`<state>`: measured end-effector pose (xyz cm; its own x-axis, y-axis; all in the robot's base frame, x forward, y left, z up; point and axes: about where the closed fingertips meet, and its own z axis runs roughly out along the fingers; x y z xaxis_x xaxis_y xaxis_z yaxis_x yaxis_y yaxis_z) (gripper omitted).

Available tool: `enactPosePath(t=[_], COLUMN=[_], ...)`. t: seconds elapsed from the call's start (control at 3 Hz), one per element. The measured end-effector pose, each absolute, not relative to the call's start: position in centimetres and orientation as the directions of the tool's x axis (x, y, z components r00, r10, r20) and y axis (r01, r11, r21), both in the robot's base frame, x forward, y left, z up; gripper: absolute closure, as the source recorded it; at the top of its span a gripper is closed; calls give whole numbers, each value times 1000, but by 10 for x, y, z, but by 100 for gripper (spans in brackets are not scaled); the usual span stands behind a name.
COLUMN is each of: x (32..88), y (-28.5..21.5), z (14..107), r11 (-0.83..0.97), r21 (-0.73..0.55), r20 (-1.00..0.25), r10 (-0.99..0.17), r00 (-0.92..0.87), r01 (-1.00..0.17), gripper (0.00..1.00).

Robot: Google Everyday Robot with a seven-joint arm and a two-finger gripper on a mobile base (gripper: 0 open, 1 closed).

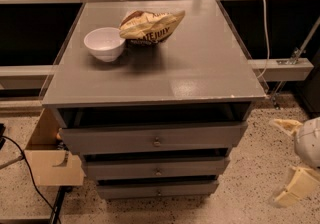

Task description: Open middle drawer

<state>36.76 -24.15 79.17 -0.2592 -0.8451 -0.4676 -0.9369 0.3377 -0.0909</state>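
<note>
The grey cabinet has three stacked drawers. The middle drawer [125, 169] has a flat grey front with a small round metal knob [158, 171] and sits shut between the taller top drawer [110, 140] and the narrow lowest drawer [130, 190]. My gripper [286, 162] hangs at the right edge of the view, to the right of the cabinet at about drawer height and well apart from it. Its two cream fingers [288, 126] are spread open and hold nothing.
On the cabinet top [200, 68] stand a white bowl [104, 43] and a crumpled chip bag [151, 26]. A cardboard box [50, 160] and a black cable [30, 178] lie on the speckled floor at left. A railing and a white cable run behind.
</note>
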Motion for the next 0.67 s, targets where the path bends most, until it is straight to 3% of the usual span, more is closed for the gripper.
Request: enactPosePath(t=[0.67], x=[345], y=[-242], z=[697], r11=[286], r21=[-41], r20=[-505], r10=[-832], r00=[-227], r01=[-957], gripper=[0])
